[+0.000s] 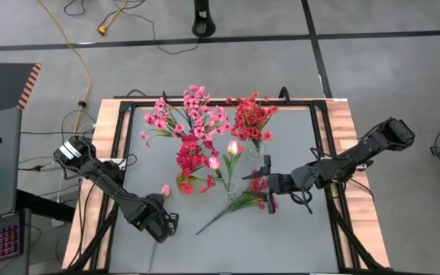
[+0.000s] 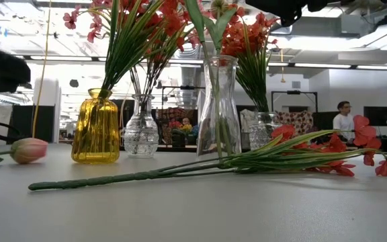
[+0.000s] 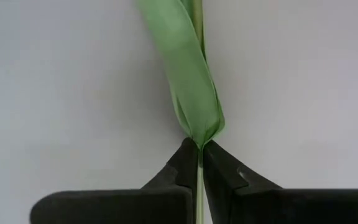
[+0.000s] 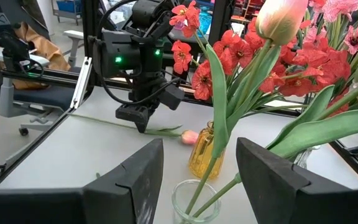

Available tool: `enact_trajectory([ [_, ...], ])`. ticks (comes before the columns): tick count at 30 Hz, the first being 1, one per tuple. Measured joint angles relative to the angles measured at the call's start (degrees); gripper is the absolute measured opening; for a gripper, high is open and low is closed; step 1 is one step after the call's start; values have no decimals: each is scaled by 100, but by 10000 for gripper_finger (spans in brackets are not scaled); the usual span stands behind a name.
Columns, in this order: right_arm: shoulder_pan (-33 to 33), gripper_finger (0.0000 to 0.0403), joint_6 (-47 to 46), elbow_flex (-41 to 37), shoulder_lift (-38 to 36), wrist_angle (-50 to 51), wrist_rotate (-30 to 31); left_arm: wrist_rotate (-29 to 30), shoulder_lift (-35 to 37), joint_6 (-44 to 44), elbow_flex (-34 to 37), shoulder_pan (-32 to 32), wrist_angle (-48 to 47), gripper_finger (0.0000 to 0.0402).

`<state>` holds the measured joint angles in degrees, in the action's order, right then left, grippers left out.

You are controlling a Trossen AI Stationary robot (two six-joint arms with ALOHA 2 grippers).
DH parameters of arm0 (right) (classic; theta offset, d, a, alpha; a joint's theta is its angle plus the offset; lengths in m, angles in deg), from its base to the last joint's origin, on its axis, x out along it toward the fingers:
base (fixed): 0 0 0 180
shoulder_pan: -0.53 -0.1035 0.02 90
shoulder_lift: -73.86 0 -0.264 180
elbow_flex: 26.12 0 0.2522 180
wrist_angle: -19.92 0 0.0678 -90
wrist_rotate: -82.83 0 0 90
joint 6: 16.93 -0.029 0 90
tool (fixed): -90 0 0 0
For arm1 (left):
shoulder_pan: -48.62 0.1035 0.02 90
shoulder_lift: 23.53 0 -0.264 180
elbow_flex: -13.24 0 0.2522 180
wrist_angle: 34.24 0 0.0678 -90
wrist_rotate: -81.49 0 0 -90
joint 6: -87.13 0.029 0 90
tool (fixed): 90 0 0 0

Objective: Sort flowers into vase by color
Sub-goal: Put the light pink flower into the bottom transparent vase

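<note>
No readable writing; on the grey table (image 1: 296, 229) the left gripper (image 3: 199, 163) pinches a tulip stem (image 3: 199, 186), the right gripper (image 4: 199, 171) gapes empty near vases, office behind.

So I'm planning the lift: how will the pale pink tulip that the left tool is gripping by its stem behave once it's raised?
The left tool is shut on the tulip's thin stem, not far from the bud, so the long stem end will probably droop and sway. It looks light. The narrow stem may twist in that pinch, and its loose leaf could snag.

High overhead; low table-level; wrists close; all share table (image 1: 296, 237).
</note>
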<state>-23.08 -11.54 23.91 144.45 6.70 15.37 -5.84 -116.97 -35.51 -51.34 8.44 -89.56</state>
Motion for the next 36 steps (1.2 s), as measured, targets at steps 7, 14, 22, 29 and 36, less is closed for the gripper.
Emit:
enact_trajectory([
  [7, 0, 230, -481, 0, 0, -2, 0, 242, 6, 1444, -411, -127, 16, 0],
  [14, 0, 230, -922, 0, 0, -9, 0, 557, 9, 3599, -944, -291, 348, 0],
  [22, 0, 230, -1056, 0, 0, -7, -9, 1358, 15, 5575, -1245, -255, 1655, 0],
  [29, -7, 230, -1054, 0, 0, -15, -362, 2808, 15, 7094, -1245, 98, 2624, 0],
  [36, -42, 230, -1046, 0, 0, -348, -616, 3581, 15, 8743, -1245, 599, 3630, 0],
])
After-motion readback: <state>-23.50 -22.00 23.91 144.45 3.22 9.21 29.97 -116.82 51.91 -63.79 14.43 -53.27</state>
